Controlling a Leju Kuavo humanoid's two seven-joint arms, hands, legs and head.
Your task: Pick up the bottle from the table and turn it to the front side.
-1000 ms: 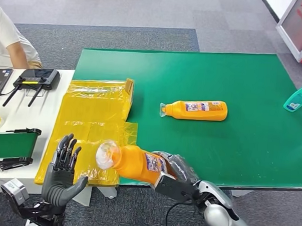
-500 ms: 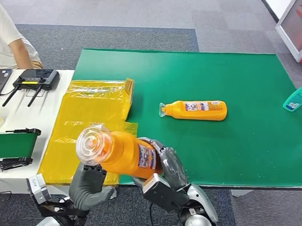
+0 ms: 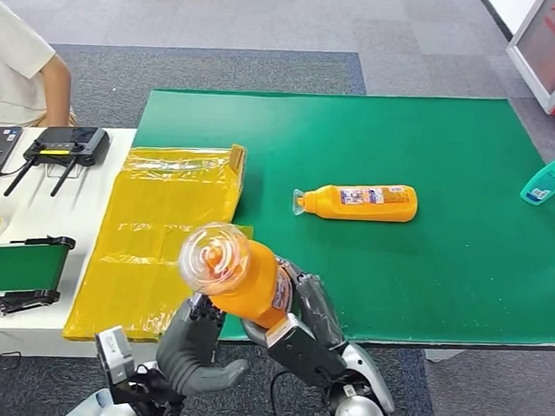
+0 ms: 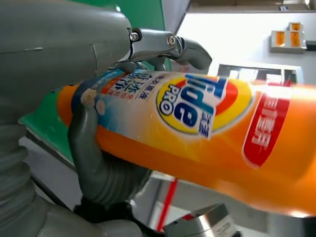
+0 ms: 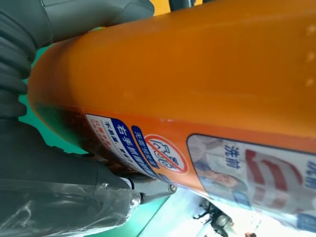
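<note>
Bottle (image 3: 247,280): orange, clear cap (image 3: 214,253) tipped up toward the head camera, raised off the green table (image 3: 437,141) over its near edge.
Right hand (image 3: 305,306): wrapped round the bottle's lower body, fingers closed on it; plastic film covers the hand.
Left hand (image 3: 196,338): under the bottle's neck end, fingers curled up against it; left wrist view shows fingers (image 4: 182,47) beside the labelled body (image 4: 193,103), thumb off it.
Label: Tide Pro face toward the left wrist camera; a second printed panel (image 5: 164,153) toward the right wrist camera.
Second orange bottle (image 3: 362,202): lying on its side mid-table, cap toward the yellow bag (image 3: 162,231).
Yellow bag: flat, spanning white table (image 3: 73,208) and green mat edge.
Far right: teal bottle (image 3: 547,178) at the table's edge.
Far left: controller (image 3: 66,145), person's arm (image 3: 54,88).
</note>
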